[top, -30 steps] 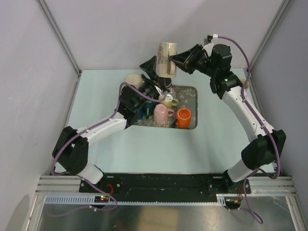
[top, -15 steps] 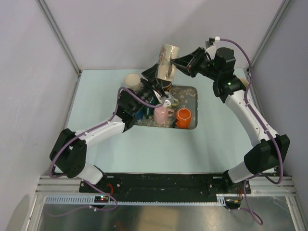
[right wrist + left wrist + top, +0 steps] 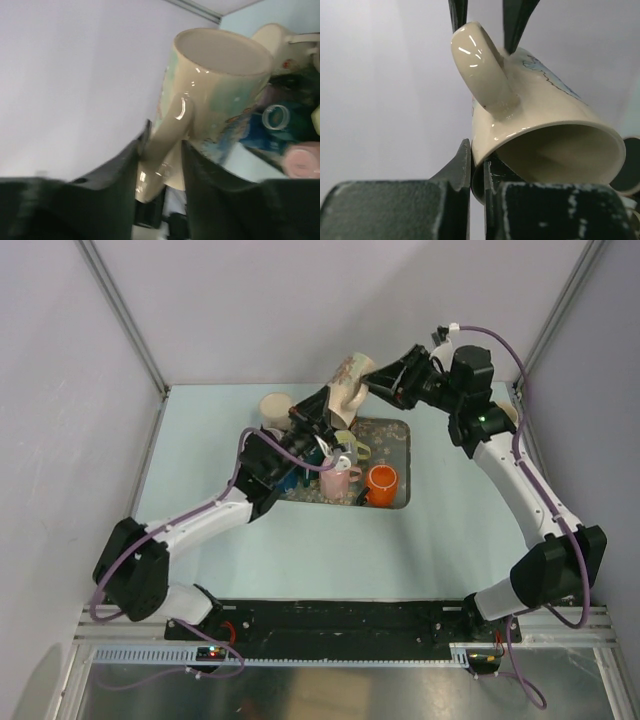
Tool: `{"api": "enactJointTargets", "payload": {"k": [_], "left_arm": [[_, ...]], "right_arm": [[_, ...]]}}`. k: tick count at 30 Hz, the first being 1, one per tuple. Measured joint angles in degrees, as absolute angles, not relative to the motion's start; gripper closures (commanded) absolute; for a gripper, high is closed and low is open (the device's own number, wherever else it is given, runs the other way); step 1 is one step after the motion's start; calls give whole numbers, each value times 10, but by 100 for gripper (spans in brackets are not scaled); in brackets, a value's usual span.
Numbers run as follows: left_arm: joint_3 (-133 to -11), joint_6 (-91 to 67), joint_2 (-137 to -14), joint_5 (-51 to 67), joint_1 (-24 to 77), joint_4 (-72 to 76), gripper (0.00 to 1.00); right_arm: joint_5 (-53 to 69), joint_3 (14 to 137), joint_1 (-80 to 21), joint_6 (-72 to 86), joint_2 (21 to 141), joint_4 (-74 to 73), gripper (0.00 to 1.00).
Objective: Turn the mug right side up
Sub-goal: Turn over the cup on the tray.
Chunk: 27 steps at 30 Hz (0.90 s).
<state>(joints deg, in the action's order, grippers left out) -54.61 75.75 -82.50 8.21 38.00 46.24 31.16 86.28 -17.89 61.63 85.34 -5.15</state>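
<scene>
Over pale-blue table [image 3: 200,460], upper centre: clamping mug [image 3: 350,378] by rim [image 3: 545,131] in left gripper [image 3: 477,160], straddling handle [image 3: 170,125] with right gripper [image 3: 164,141] (cannot tell if gripping); tilting mouth toward lower left.

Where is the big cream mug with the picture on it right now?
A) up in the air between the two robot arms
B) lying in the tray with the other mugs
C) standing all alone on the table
A: the cream mug is up above the tray, with the left end effector pinching its rim and the right end effector straddling its handle.
</scene>
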Motion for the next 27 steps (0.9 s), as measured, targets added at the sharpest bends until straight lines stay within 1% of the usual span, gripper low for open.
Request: {"api": "enactJointTargets", "payload": {"k": [2, 3, 7, 9, 12, 14, 16, 18, 21, 24, 27], "left_arm": [[-531, 744, -803, 80, 383, 433, 100], [-519, 733, -783, 74, 383, 408, 100], [-504, 691, -698, 59, 379, 290, 100], [-505, 666, -653, 61, 378, 223, 100], [-531, 620, -601, 81, 379, 88, 100], [-556, 583, -583, 95, 383, 8, 100], [-575, 543, -573, 108, 390, -59, 100], [-581, 511, -564, 118, 398, -105, 100], [-581, 467, -554, 128, 405, -167, 100], [-581, 443, -543, 135, 406, -219, 100], [-581, 435, -527, 140, 406, -261, 100]], "right_arm": [[330, 848, -167, 567, 847, -59, 35], [347, 835, -153, 533, 842, -66, 31], [398, 806, -89, 434, 828, -98, 18], [422, 801, -56, 382, 820, -116, 15], [445, 800, -34, 282, 795, -145, 13], [455, 799, -43, 188, 769, -179, 12], [460, 799, -68, 97, 741, -217, 11], [462, 797, -109, -12, 710, -265, 11], [462, 788, -168, -134, 675, -326, 10], [457, 781, -221, -234, 658, -387, 10], [442, 775, -266, -301, 658, -432, 11]]}}
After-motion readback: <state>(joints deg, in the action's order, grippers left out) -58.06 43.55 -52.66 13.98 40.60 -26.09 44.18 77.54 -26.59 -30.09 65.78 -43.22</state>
